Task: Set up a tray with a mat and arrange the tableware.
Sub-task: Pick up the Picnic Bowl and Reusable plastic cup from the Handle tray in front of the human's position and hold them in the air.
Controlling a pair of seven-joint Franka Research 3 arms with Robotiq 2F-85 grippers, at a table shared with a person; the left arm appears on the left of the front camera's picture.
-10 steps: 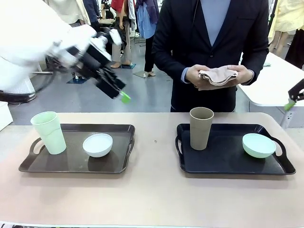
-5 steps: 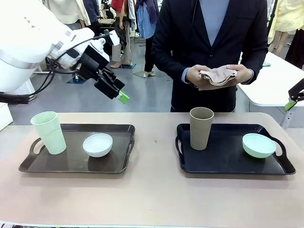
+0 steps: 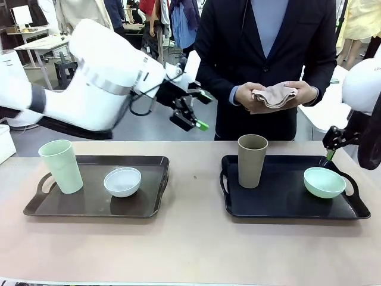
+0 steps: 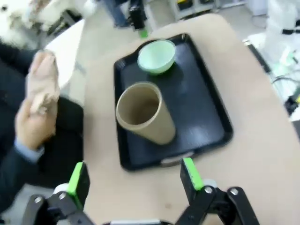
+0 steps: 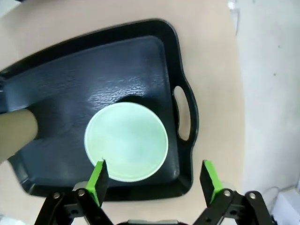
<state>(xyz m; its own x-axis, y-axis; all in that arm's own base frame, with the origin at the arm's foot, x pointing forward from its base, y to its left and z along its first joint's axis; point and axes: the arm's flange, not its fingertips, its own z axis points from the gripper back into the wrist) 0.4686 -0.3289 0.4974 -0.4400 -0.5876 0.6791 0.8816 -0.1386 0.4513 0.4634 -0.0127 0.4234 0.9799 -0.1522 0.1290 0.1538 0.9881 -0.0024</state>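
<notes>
Jaws apart, left gripper [image 4: 134, 176] hung above and left of the black tray [image 3: 280, 193]; right gripper [image 5: 153, 176] hovered over its mint bowl [image 5: 125, 140].

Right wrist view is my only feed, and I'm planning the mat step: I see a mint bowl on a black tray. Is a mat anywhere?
Observer: The person beyond the table holds a folded beige cloth in both hands.
Operator: Where's the other arm?
Observer: The left claw hangs open, high over the table's far side, near the person.
Operator: Other dishes?
Observer: A brown tray on the robot's left carries a pale green cup and a white bowl.
</notes>
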